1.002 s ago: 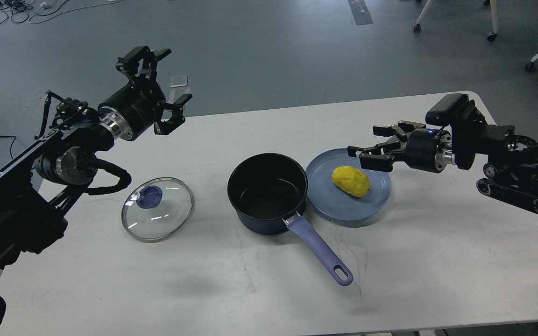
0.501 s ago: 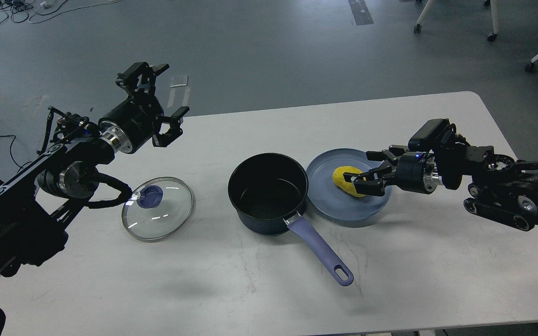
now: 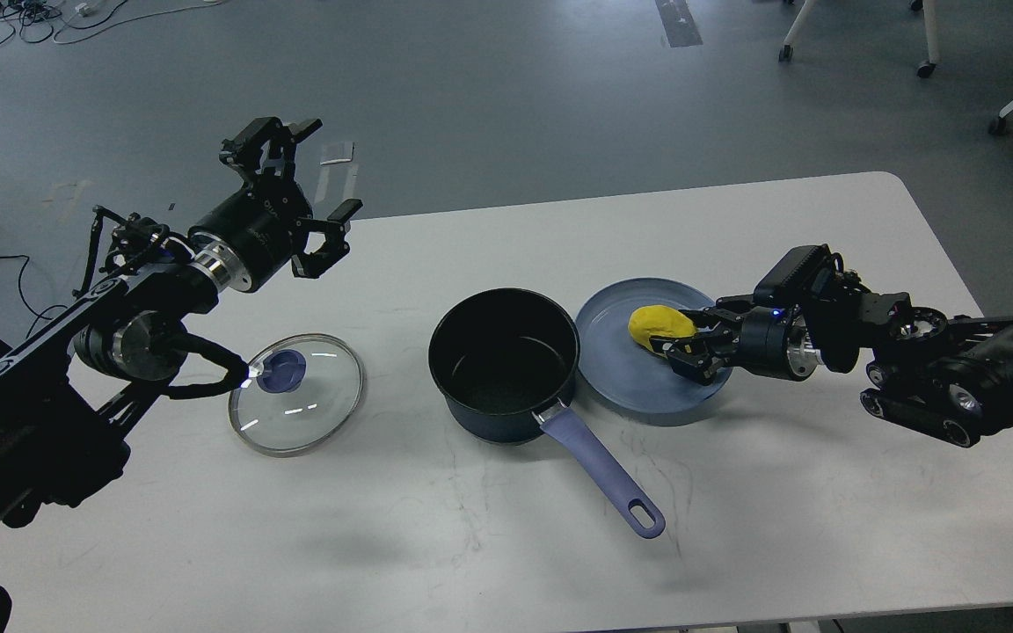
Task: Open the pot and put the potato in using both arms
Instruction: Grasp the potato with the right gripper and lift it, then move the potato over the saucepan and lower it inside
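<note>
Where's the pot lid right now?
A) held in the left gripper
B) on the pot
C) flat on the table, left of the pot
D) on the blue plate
C: the glass lid lies flat on the table, left of the open pot; the left gripper hangs open above it, holding nothing.

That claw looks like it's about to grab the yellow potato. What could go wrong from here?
The right gripper reaches only the potato's near end, so the lumpy thing might slip or roll across the plate. The pot stands close beside the plate; a low carry could bump its rim.
</note>
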